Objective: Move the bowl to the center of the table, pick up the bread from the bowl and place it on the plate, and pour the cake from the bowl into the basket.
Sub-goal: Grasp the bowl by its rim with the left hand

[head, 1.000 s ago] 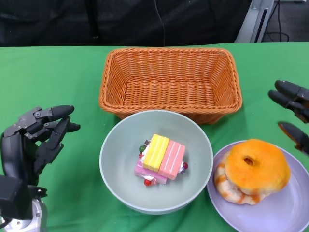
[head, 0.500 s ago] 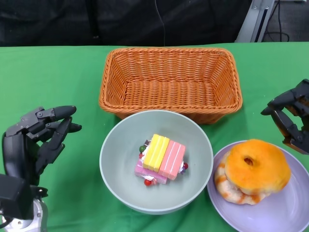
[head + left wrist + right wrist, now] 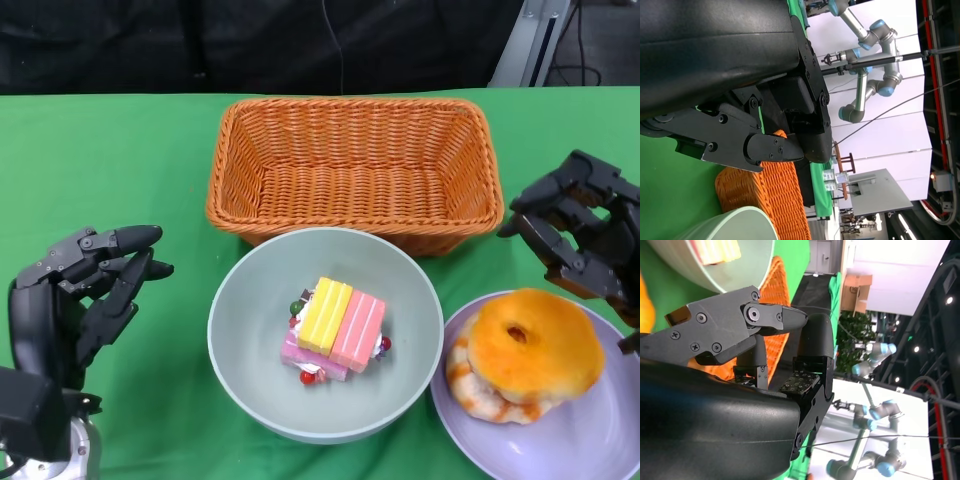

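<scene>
The bowl (image 3: 325, 335) sits mid-counter just before the basket (image 3: 355, 170), cake (image 3: 335, 330) inside. Both robot hands, left (image 3: 85, 290) and right (image 3: 580, 240), hang empty, fingers curled apart. The smooth, rigid bowl likely wants a rim grip.

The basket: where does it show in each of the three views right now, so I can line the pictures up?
Head view: the basket sits top centre, just behind the bowl.
Right wrist view: an orange woven strip behind the right hand's fingers, next to the bowl's rim.
Left wrist view: woven wall at the lower edge, beside the bowl.
Shared landmark: the bowl's pale green rim.
</scene>
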Motion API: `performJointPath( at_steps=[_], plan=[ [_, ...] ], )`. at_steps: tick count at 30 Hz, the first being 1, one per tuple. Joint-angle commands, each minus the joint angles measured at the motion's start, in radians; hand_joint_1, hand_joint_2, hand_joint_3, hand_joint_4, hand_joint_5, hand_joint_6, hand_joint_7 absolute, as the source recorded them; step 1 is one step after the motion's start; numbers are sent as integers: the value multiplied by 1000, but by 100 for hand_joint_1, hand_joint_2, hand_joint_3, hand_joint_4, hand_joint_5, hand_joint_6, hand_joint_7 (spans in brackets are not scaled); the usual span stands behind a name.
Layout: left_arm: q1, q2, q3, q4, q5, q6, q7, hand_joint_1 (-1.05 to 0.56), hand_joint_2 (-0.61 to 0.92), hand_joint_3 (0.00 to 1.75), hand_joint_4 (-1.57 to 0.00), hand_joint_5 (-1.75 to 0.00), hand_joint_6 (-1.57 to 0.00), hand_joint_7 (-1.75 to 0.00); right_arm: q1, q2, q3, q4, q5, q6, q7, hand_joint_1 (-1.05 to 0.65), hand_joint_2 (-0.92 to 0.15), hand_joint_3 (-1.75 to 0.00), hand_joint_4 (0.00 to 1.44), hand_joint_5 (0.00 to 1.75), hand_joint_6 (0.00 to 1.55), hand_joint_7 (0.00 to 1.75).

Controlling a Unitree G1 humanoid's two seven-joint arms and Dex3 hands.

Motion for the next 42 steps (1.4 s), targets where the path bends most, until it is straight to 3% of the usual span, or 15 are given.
performJointPath(
  at_steps=[1, 5, 8, 10, 19, 20, 22, 25, 32, 42],
  plan=[
    [16, 10, -7, -14, 1, -2, -9, -21, 92, 24, -93, -87, -111, -37, -25, 10, 3, 20, -31, -15, -13, -14, -83, -45, 68, 153, 64, 121],
    [20, 40, -23, -23, 18, -18, -31, -22, 92, 24, -91, -86, -110, -37, -31, 20, -7, 29, -31, -9, 0, -16, -82, -47, 68, 153, 64, 118],
    [27, 92, -40, -51, 49, -46, -57, -22, 92, 19, -85, -58, -101, -19, -29, 24, -12, 13, -25, 15, -5, -21, -83, -46, 68, 155, 64, 120],
    [30, 99, -44, -59, 49, -46, -62, -21, 92, 19, -86, -52, -100, -14, -29, 26, -13, 10, -26, 19, -4, -21, -84, -44, 68, 155, 63, 121],
    [34, 103, -56, -64, 43, -44, -57, -21, 92, 18, -87, -48, -100, -12, -27, 28, -17, 4, -28, 25, -3, -21, -86, -40, 67, 156, 63, 122],
    [57, 138, -69, -103, 119, -96, -51, -21, 92, 18, -87, -48, -100, -11, -25, 34, -17, -7, -27, 30, -13, -21, -86, -40, 67, 156, 63, 122],
    [88, 182, -84, -156, 225, -160, -35, -25, 91, 6, -83, -27, -92, -4, -20, 41, -19, -23, -27, 38, -27, -19, -87, -40, 68, 157, 62, 123],
    [110, 209, -70, -196, 387, -222, 47, -29, 92, 4, -82, -17, -87, -1, -16, 44, -20, -44, -21, 50, -34, -20, -87, -40, 67, 158, 61, 125],
    [124, 257, -60, -250, 706, -276, 268, -35, 92, 5, -84, -12, -85, -1, 8, 44, -28, -103, 6, 96, -33, -20, -84, -44, 67, 160, 61, 128],
    [144, 318, -128, -305, 928, -236, 547, -38, 92, 2, -89, -9, -90, -2, 53, 57, -40, -137, 15, 74, -40, -22, -70, -68, 71, 157, 65, 125]
  ],
)
